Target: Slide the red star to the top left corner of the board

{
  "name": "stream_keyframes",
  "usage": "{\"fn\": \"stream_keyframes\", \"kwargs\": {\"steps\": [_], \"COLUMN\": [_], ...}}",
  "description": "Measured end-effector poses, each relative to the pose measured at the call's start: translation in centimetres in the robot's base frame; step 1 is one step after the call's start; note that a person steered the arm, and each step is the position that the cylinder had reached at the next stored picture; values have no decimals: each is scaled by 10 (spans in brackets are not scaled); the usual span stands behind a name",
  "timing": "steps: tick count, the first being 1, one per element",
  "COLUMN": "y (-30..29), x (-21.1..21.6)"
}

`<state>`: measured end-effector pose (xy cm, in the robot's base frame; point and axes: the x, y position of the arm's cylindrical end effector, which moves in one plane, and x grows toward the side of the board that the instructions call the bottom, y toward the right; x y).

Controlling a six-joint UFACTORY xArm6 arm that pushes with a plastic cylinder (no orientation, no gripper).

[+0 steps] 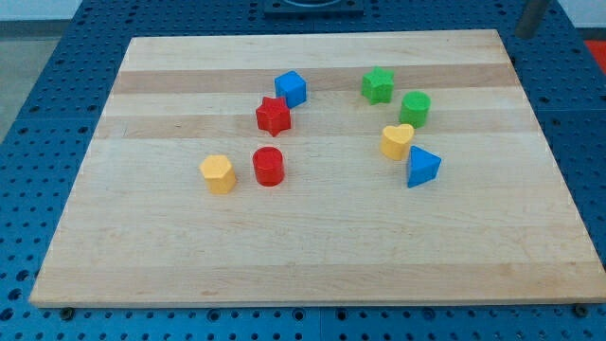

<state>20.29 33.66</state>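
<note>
The red star [273,116] sits mid-counter [312,256], touching the blue cube [292,88] at its upper right. My tip's end isn't visible, so no pincer state can be told. A careless leftward push could drag the cube along.

Only a dark grey, straight-sided rod [532,17] shows — blurred, its end indistinct — at the view's top right.

No legible text or labels anywhere

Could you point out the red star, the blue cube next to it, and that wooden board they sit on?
red star [273,116], camera view, its top face
blue cube [292,88], camera view, its top face
wooden board [170,66], camera view, bare wood near its top-left corner
</note>
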Motion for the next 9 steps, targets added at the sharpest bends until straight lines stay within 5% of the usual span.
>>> {"fn": "stream_keyframes", "kwargs": {"steps": [3, 7, 9], "y": [-7, -239, -294], "x": [6, 18, 47]}}
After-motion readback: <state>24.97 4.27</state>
